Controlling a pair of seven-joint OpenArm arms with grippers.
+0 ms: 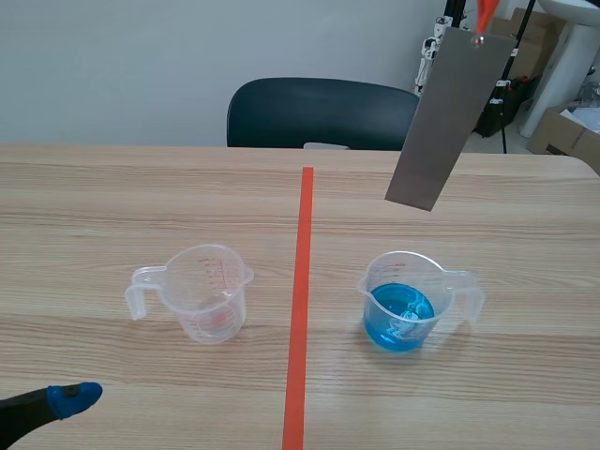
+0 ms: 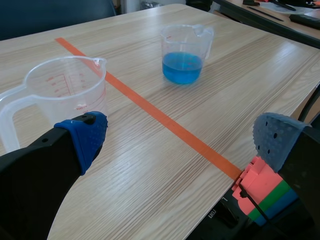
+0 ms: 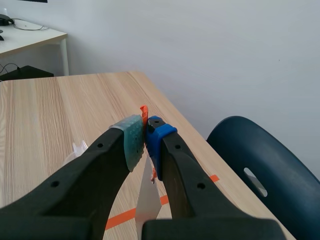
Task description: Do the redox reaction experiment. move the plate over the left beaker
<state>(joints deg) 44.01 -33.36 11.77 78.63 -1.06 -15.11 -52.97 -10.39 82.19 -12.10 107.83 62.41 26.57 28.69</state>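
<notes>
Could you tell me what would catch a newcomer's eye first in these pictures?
A grey metal plate hangs tilted in the air right of the orange tape line, the right gripper shut on the orange tab at its top. On the table the right beaker holds bright blue liquid and the left beaker stands empty.

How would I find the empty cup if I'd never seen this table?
Find the orange-red tape line running down the wooden table. Two clear measuring beakers flank it. The empty beaker is left of it, with red markings; the other beaker holds blue liquid.
</notes>
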